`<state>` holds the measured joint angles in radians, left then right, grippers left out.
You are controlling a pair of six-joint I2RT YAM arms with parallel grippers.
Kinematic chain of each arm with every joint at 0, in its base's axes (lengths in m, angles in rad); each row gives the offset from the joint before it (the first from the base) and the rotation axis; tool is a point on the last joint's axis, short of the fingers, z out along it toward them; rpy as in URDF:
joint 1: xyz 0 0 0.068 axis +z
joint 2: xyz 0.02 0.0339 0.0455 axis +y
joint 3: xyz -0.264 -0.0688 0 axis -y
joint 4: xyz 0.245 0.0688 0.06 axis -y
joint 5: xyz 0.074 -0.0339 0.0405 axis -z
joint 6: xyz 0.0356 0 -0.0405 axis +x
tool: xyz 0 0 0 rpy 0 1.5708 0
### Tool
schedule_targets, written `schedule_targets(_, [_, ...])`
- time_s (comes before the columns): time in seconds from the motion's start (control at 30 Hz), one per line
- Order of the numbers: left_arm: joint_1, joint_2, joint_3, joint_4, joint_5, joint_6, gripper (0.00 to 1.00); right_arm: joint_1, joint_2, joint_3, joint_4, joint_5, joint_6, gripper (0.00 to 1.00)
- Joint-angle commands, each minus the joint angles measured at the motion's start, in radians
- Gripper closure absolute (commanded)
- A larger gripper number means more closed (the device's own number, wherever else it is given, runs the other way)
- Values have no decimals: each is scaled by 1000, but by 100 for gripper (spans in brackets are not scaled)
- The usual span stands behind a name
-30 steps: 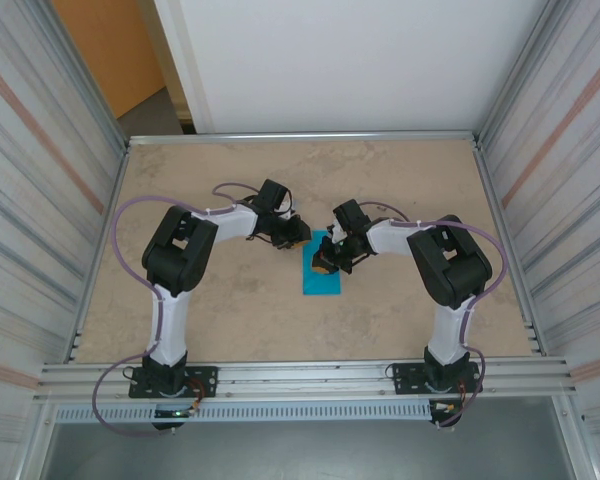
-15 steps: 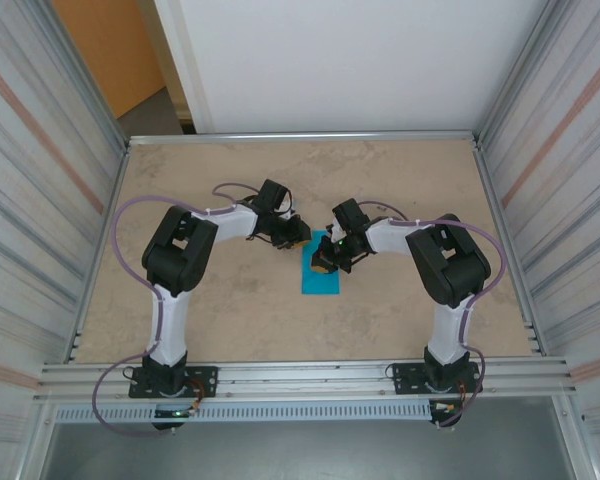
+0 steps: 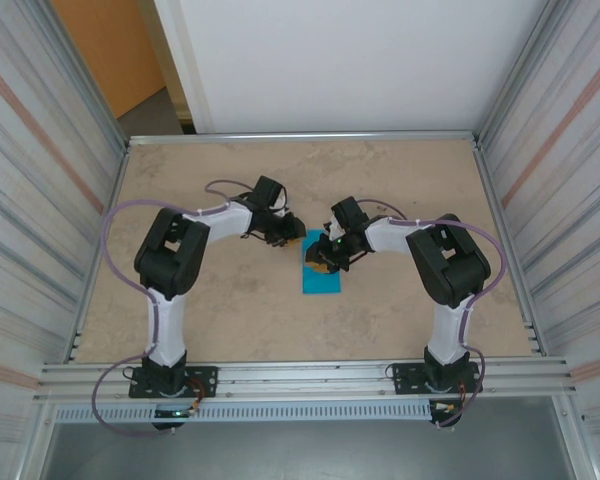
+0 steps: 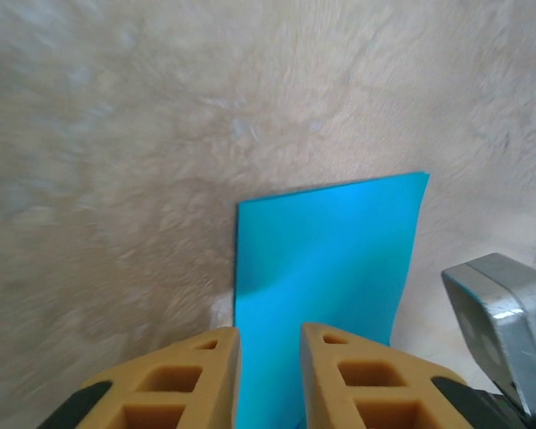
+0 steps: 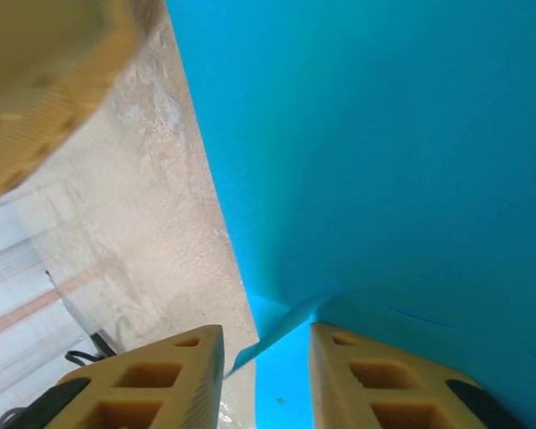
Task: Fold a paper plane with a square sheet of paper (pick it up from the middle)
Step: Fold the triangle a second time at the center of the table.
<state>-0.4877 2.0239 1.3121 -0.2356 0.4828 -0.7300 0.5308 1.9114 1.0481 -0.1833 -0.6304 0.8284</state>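
Top external: the left gripper [image 3: 286, 236] is hovering, jaws slightly apart, at a corner of the square sheet of paper [image 3: 320, 278] lying on the table [image 3: 180, 300]. The right gripper [image 3: 324, 262] is sitting over it, jaws parted around a raised flap [image 5: 281, 326]. Thin and floppy, it is probably needing a soft pinch there.

Far end of the square sheet of paper [image 3: 321, 282] hidden under the right gripper [image 3: 323, 263] from above, jaw gaps too small to read, paper's near end cut off in left wrist view, table [image 4: 89, 134] blurred there, unidentifiable orange blur [image 5: 45, 80] cropped at right wrist view's corner
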Motion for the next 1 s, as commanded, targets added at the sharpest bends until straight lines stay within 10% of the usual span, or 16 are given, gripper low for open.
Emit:
schedule_targets(0.0, [41, -109, -33, -30, -48, 2, 73, 3, 24, -11, -56, 51, -9, 66])
schedule_targets(0.5, [71, -292, -283, 98, -25, -64, 68, 12, 41, -7, -93, 99, -53, 62])
schedule_targets(0.97, [-58, -265, -333, 144, 11, -72, 92, 20, 73, 10, -171, 169, -80, 94])
